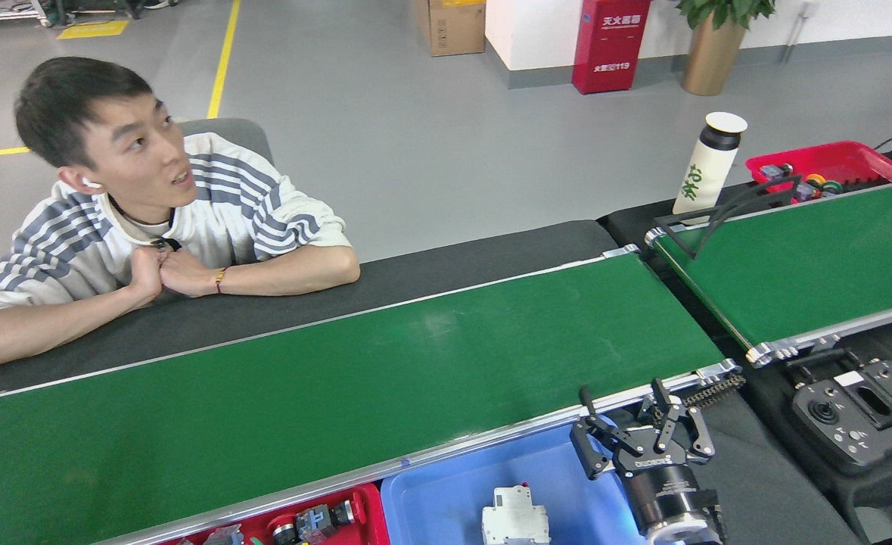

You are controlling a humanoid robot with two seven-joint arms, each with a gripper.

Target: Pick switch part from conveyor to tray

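Glossy green conveyor [324, 393], smooth blue plastic tray [446, 492].

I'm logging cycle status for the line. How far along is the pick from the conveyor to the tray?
Looks done: one white switch part lies in the blue tray. In hand: nothing; the right gripper is open and empty at the tray's right end. Left: the conveyor shows no part to pick.

My gripper [638, 424] is black. The conveyor [324, 393] is glossy dark green with silver rails. Below it sit a light-blue tray [446, 503], holding a white switch part [515, 516], and a red tray [358, 499]. The person's shirt [256, 208] is white with grey-blue stripes. The bottle [707, 170] is cream with green marks and a black neck.
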